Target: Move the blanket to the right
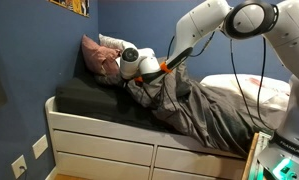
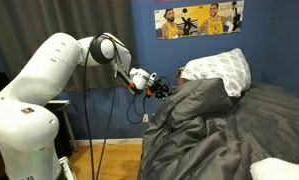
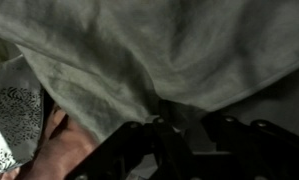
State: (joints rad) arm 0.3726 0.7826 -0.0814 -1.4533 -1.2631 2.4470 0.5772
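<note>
The dark grey, wrinkly blanket [image 1: 204, 112] covers most of the bed and shows in both exterior views [image 2: 214, 120]. My gripper [image 1: 131, 78] is at the head end of the bed, next to the pillows, closing on the blanket's edge. The edge is bunched and lifted at the fingers [image 2: 161, 88]. In the wrist view the grey blanket fabric [image 3: 149, 50] hangs in folds over the dark fingers [image 3: 174, 118] and fills most of the picture.
The pillows [image 1: 101, 55] lean on the blue wall at the head [image 2: 217, 72]. Uncovered charcoal fitted sheet [image 1: 84, 96] lies below them. White folded bedding [image 2: 279, 168] sits at the foot. The white bed frame with drawers [image 1: 99, 140] stands below.
</note>
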